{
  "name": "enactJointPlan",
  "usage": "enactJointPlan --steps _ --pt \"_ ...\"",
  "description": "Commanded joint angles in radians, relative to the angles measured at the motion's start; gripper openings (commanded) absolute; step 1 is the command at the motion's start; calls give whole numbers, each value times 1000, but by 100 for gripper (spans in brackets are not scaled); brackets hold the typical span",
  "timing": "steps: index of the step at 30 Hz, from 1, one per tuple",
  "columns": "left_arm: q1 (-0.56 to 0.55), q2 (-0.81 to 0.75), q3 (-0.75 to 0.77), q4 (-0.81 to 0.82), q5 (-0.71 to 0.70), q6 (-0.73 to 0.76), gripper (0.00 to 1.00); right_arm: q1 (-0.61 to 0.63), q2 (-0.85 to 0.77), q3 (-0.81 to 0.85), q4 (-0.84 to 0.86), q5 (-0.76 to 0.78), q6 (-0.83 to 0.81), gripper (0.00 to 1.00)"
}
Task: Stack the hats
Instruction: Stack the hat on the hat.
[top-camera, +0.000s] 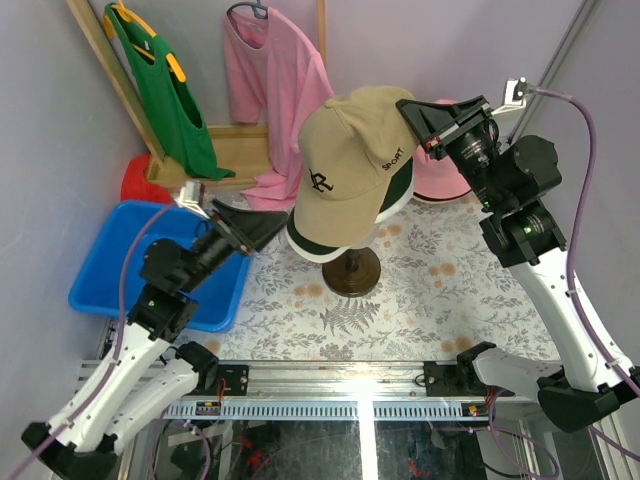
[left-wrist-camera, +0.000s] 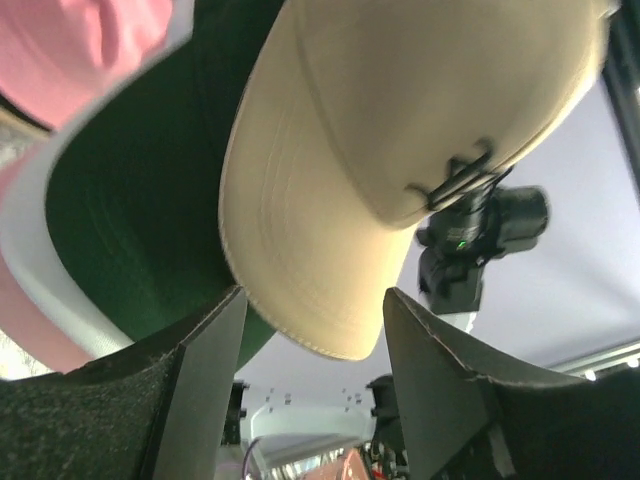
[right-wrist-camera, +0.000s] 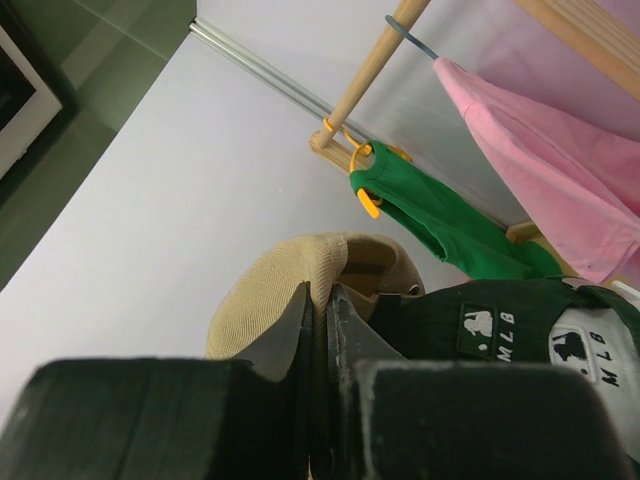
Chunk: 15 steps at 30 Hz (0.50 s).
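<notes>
Left gripper (left-wrist-camera: 313, 300) stood spread at the tan cap's (left-wrist-camera: 400, 120) brim. Right gripper (right-wrist-camera: 320, 295) pinched that cap's rear, above the dark green cap (right-wrist-camera: 500, 330).

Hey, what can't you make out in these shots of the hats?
Top view: whatever carries the caps; tan cap and green cap cover it, only the stand shows.
Top view: pink hat, mostly behind the right gripper.
Left wrist view: pink shape at top left, blurred and cut off by the edge.
</notes>
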<state>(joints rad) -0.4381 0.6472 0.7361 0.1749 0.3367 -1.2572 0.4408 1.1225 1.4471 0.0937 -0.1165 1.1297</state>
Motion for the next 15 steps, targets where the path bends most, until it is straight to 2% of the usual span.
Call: enactJointPlan --steps 1,5,7,10,15 --pt "-229 50 1 -100 -283 113 58 23 -14 -11 33 84 -34 0" --pt "-360 96 40 -130 -419 150 60 30 -21 -15 22 116 -44 0" --pt "-399 86 40 -142 -478 149 66 31 -20 -15 21 117 -48 0" --pt "-426 73 33 -144 -542 136 71 33 -23 -16 18 120 -49 0" --pt "-456 74 32 -113 -609 134 70 34 -28 -22 19 122 -49 0"
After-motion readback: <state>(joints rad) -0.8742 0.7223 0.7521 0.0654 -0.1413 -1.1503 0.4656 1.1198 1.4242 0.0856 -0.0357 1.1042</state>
